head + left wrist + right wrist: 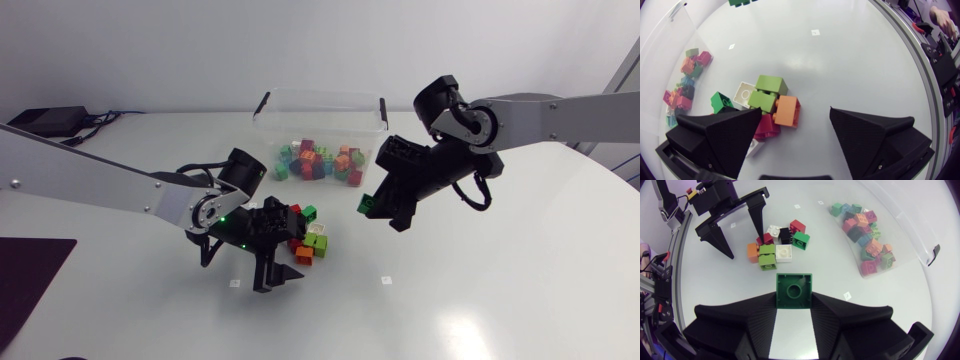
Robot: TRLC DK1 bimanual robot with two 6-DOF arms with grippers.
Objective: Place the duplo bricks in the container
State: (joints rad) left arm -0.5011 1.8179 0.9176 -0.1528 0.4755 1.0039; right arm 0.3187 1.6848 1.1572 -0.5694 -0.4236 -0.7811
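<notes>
Right hand (794, 298) is closed on a dark green duplo brick (794, 289), raised above the bench (480, 290) just beside the clear container (322, 104) (many coloured bricks (318, 160) already lie inside it). A loose pile of bricks (308, 238) sits on the bench near the container, among them a lime green brick (771, 85), an orange brick (787, 111), a white brick (744, 94) and a red brick (767, 127). Left hand (795, 110) is at the pile, fingers spread wide and gripping nothing; the orange brick lies between them.
</notes>
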